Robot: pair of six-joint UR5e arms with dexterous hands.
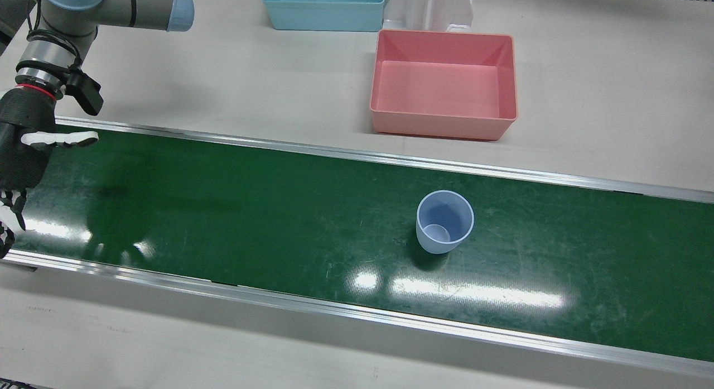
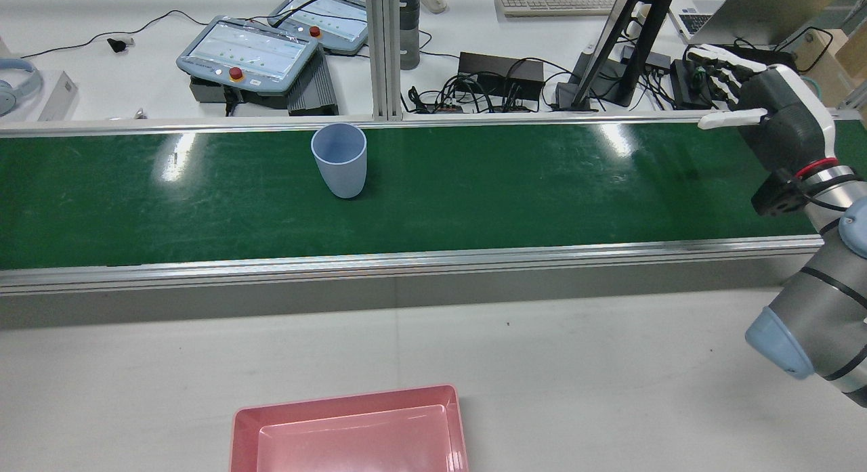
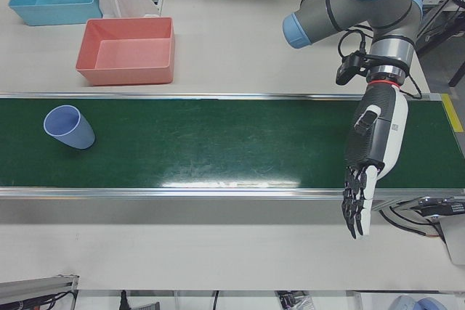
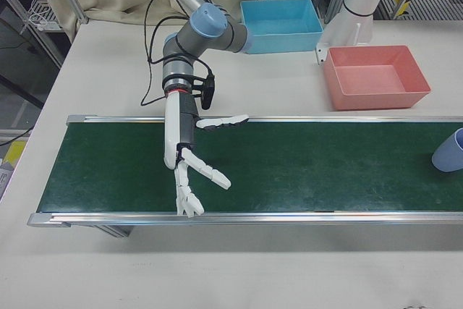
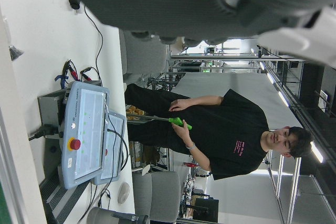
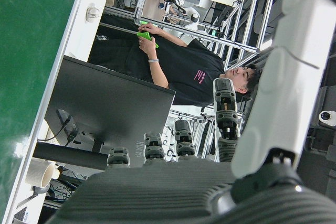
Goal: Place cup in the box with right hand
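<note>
— While nothing is held yet, which step can be judged to be in hand?

— The wait, it seems. The right hand (image 4: 189,157) is seen empty, its fingers (image 4: 206,172) spread wide with the thumb out to the side, hovering over the end of the green belt (image 1: 223,210).

— Where is the cup to be found from there?

— Well apart from the hand, far along the belt, the blue cup (image 1: 444,221) stands upright with its mouth up. Beyond it and off the belt, on the arm's base side, lies the empty pink box (image 1: 440,126).

— What is called for next?

— A long sideways travel along the belt is judged necessary. The fingers should be kept apart until the cup's wall is enclosed, lest it be tipped.

— And the left hand (image 3: 370,157)?

— Empty too, fingers held straight, at the belt's opposite end.
</note>
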